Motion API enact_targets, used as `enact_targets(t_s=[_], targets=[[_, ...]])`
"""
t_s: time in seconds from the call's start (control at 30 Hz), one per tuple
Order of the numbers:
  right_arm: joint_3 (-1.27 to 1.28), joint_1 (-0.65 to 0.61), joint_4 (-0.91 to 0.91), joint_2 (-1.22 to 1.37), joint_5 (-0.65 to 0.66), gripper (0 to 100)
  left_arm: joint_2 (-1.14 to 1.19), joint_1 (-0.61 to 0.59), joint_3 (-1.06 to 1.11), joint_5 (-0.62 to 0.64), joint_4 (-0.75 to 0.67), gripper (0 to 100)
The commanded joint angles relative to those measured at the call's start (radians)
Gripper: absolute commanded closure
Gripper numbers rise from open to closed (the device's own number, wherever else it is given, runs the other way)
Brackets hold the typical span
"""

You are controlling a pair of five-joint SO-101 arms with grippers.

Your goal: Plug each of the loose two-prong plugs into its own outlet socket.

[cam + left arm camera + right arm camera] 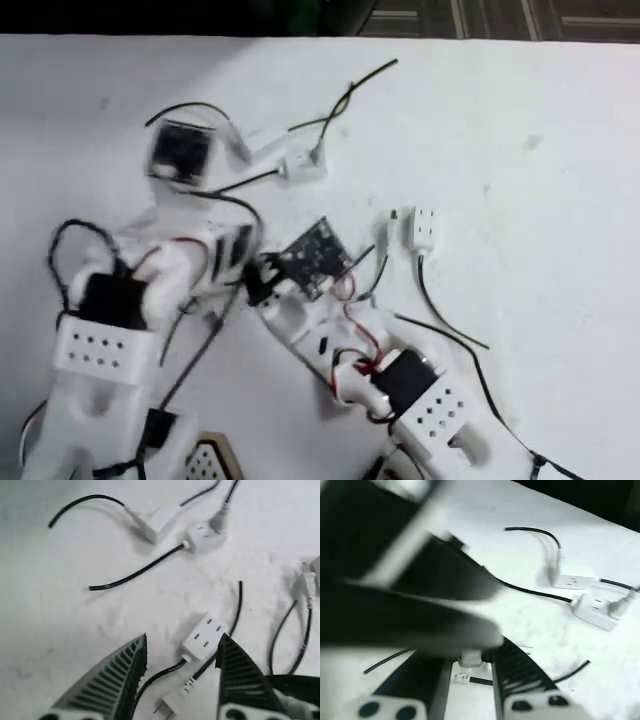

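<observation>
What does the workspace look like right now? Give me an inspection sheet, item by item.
Surface: white table.
Job's things: near outlet socket lies between the left gripper's fingers, with a loose two-prong plug beside it. Farther off, a second outlet has an inserted plug. A third outlet has a second loose plug just beside it, not inserted.
Clutter: nothing seen.
Grippers: left gripper is open over the near outlet socket. Right gripper is low over the table, and its grip is unclear.
Cables: short black cords trail from the outlets and plugs.
Surroundings: dark floor beyond the table's far edge.
</observation>
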Motion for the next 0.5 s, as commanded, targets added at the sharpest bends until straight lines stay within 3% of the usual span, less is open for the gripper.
enact_targets(t_s=[0.0,0.2,0.47], targets=[[-0.031,0.059,-0.016,-0.008,-0.008,98.2,-0.019,-0.237,-0.032,-0.008,-0.037,77],[-0.127,0.107,-0.024,0.179,0.026,98.2,-0.027,-0.421,0.094,-0.018,-0.04,77],[-0.272,0.119,-0.124,0.575,0.029,98.2,-0.027,-0.444,0.276,-0.126,-0.041,77]])
